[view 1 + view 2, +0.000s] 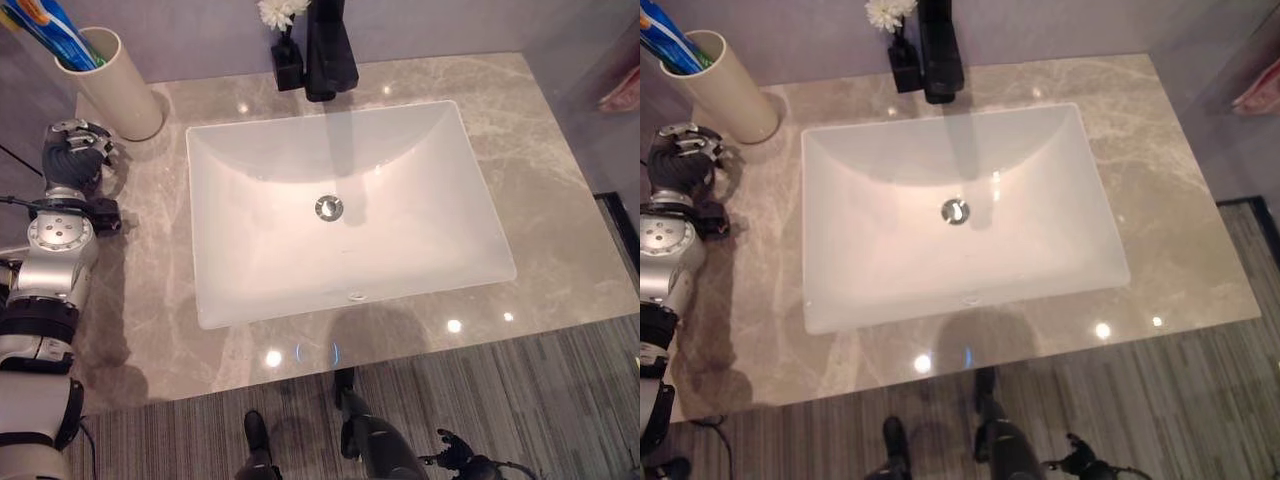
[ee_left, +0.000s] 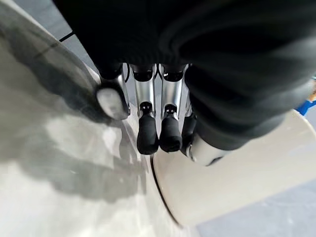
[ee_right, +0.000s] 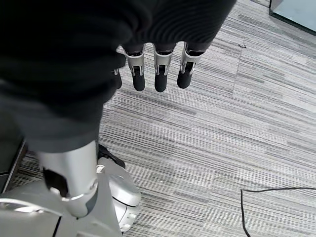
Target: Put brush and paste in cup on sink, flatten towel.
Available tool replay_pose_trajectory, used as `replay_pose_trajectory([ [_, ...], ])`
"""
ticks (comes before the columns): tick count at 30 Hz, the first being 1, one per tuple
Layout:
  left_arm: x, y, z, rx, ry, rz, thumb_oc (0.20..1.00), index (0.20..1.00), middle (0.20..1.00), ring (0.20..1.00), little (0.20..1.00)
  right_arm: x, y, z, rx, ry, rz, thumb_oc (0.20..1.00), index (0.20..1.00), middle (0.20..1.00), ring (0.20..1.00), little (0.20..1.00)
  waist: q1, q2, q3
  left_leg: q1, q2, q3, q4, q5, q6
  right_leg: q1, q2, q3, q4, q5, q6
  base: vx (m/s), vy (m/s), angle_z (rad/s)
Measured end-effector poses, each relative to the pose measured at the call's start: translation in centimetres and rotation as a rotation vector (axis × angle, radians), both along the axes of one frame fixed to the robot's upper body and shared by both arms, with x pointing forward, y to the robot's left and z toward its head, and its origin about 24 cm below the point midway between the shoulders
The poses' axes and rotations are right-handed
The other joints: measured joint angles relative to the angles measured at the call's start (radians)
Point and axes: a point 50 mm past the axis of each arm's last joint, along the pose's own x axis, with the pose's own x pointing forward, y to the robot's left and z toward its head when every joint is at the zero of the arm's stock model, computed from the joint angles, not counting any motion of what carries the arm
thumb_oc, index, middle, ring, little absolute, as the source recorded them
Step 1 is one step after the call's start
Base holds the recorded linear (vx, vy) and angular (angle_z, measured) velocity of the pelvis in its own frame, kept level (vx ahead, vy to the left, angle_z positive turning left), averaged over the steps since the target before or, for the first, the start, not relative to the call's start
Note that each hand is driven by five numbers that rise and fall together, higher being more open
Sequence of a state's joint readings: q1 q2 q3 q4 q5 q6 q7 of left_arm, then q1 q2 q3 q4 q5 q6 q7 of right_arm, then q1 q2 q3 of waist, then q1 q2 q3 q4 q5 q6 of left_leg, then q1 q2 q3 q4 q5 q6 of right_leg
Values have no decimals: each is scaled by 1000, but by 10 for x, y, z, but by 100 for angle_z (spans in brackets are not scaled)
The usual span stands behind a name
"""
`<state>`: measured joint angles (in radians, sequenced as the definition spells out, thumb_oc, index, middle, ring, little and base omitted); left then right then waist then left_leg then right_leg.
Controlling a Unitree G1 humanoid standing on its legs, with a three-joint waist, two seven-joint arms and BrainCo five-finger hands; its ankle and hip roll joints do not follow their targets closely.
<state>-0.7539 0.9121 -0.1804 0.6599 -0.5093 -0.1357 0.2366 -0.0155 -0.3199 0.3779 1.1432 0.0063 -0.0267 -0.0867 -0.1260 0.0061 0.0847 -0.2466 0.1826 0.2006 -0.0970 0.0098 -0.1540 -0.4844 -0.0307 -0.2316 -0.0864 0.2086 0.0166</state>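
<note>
The cream cup (image 1: 112, 88) stands upright on the grey marble bench (image 1: 560, 250), at the sink's (image 1: 340, 210) far left corner. The brush and paste (image 1: 60, 30) stand inside it, long axes leaning up and away from the sink. The left hand (image 1: 72, 150) rests on the bench just beside the cup, fingers (image 2: 148, 133) curled in, holding nothing. The right hand (image 3: 158, 64) hangs over the striped grey carpet (image 3: 237, 148), fingers relaxed and empty. A black faucet (image 1: 330, 50) and a small flower vase (image 1: 286, 50) stand behind the sink.
</note>
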Motion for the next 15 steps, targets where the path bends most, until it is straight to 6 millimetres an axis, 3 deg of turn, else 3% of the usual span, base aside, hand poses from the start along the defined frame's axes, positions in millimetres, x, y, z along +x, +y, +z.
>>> replay_pose_trajectory([
  [4,1,4,7,-3,-14,24,200,200,200,200,200,1,-2,1,-5,-5,0,1000,1000,1000,1000,1000,-2,1,1,-4,1,0,3,0,0,-5,2,0,0,5,-6,-4,-10,0],
  [10,6,-6,41,71,-98,37,200,200,200,200,200,9,2,4,22,-57,4,1000,1000,1000,1000,1000,-9,-30,22,-35,11,-6,4,4,-7,-31,8,-9,0,5,-4,9,-41,3],
  [15,1,0,62,140,-153,100,200,200,200,200,200,14,5,6,36,-87,18,1000,1000,1000,1000,1000,-26,-54,35,-42,32,-3,4,5,-14,-39,28,-11,0,4,-3,29,-43,-3],
])
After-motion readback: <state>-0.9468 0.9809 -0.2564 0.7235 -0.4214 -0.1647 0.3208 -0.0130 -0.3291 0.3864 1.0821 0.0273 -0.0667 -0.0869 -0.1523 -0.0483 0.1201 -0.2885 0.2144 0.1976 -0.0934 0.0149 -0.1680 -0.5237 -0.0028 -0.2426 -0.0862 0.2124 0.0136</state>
